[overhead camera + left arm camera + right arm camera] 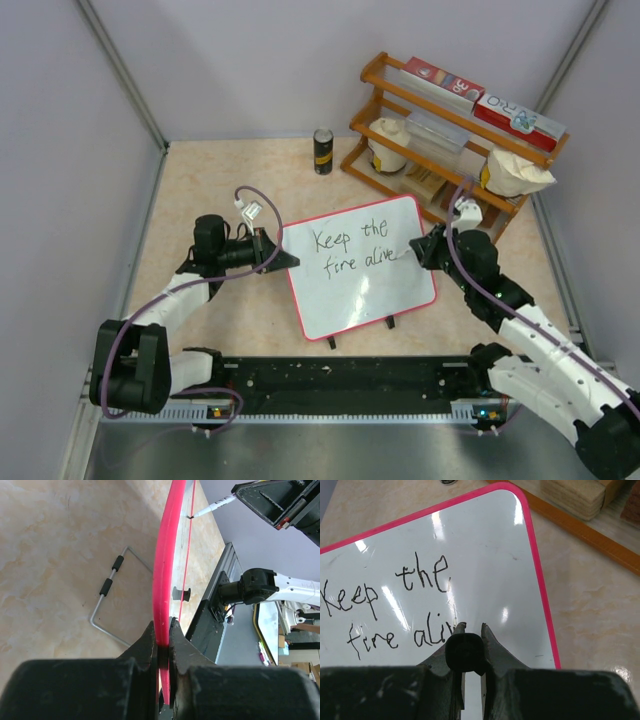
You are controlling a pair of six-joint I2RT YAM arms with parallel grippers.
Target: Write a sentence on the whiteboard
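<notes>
The left gripper point(162, 644) clamps the whiteboard point(362, 290) rim at mid-table point(215, 170), the right gripper point(472, 628) grips the marker point(216, 505), apparently ending the sentence point(352, 250); excess tip pressure may slip the board and smear lettering.

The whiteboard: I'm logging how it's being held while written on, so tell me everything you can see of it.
The whiteboard is a glossy white rectangle, plastic-looking, with a thin red-pink rim and rounded corners. It sits skewed on the beige table between the arms, two small black clips on its near edge. Black handwriting reads "Keep the fire alive" in two lines. The left gripper pinches its left rim; the marker in the right gripper meets its surface by the last letter.
</notes>
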